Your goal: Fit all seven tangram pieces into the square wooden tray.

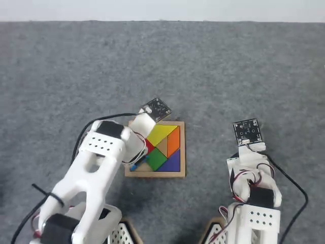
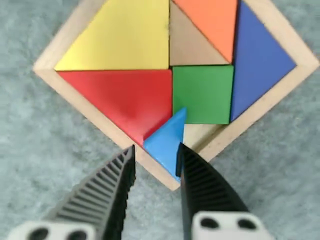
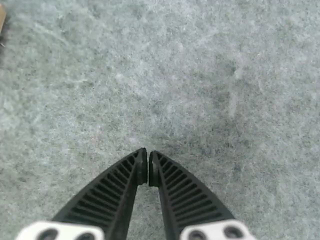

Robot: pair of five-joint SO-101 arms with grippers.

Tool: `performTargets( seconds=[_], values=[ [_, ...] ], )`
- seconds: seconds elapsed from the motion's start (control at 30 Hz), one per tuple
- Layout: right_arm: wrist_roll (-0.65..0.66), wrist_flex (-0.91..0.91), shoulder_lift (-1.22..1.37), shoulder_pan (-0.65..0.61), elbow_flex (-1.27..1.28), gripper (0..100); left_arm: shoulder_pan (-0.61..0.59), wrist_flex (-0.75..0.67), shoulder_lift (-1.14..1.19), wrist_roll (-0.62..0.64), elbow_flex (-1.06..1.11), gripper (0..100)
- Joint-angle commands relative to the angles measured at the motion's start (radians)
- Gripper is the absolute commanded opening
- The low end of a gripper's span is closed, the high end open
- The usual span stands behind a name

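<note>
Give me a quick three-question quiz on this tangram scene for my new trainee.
1. True or false: the right end effector is shut over bare grey carpet.
2. Multiple choice: which piece is not yet lying flat in the wooden tray? A yellow triangle; B green square; C light blue triangle.
3. Short answer: how many pieces already lie flat in the tray?

Key: 1 true; 2 C; 3 six.

Tray (image 1: 162, 174) lying mid-carpet (image 1: 228, 66). Six pieces (image 2: 125, 45) sitting inside. Seventh piece (image 2: 167, 142) leaning over the tray's front-left corner, between the spread left pincer (image 2: 155, 147). Right pincer (image 3: 148, 152) hanging well right of the tray.
</note>
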Motion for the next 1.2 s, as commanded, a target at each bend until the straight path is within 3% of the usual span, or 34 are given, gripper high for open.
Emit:
performTargets(
  seconds=[0.0, 0.2, 0.53, 0.9, 1.17],
  values=[
    [0.011, 0.008, -0.015, 0.005, -0.008, 0.9, -0.060, 0.012, -0.032, -0.011, -0.081, 14],
    [0.011, 0.008, -0.015, 0.005, -0.008, 0.9, -0.160, -0.087, -0.026, -0.008, -0.056, 14],
    [0.011, 0.008, -0.015, 0.005, -0.008, 0.9, -0.037, -0.181, -0.025, 0.028, 0.058, 14],
    [0.011, 0.008, -0.015, 0.005, -0.008, 0.9, -0.029, -0.181, -0.025, 0.025, 0.065, 14],
    [0.011, 0.010, -0.015, 0.005, -0.008, 0.9, 0.071, -0.175, -0.025, 0.066, 0.082, 14]
  ],
)
